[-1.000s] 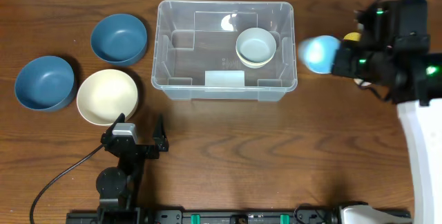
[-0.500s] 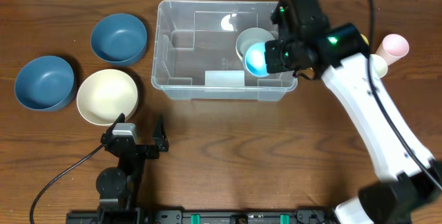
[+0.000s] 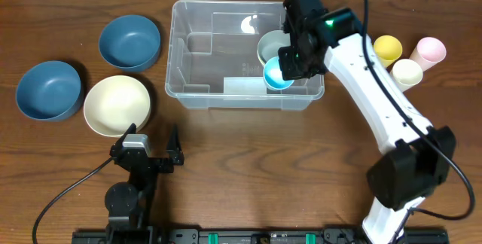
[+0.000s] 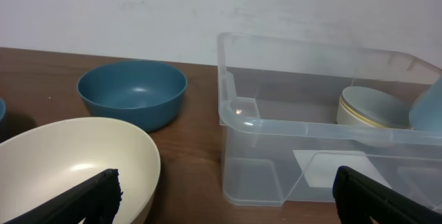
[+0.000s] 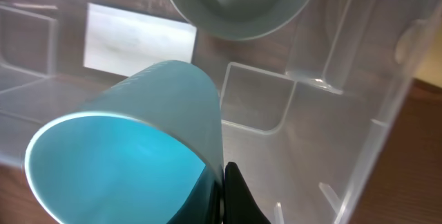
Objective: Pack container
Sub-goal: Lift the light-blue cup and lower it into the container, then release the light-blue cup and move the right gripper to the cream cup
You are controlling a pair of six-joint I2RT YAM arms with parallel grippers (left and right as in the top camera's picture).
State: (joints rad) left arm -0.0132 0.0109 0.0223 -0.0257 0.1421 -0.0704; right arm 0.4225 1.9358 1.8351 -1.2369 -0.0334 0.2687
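The right gripper has its fingers pressed together on the wall of a light blue cup, pinching it at the rim, as the wrist view shows with a dark fingertip against the cup. The container lies directly beneath this gripper, its long axis running sideways across the arm's reach. The cup hangs over the container's end nearest the arm, with the bare floor below the fingertips and a pale bowl just beyond them. The cup leans rather than standing upright, its mouth tipped away from the gripper. My judgement is that the coming move turns on going straight down onto the floor beside the bowl, not onto it. The left gripper sits spread wide and empty, with the container well ahead of it, so the right arm is plainly the nearer.
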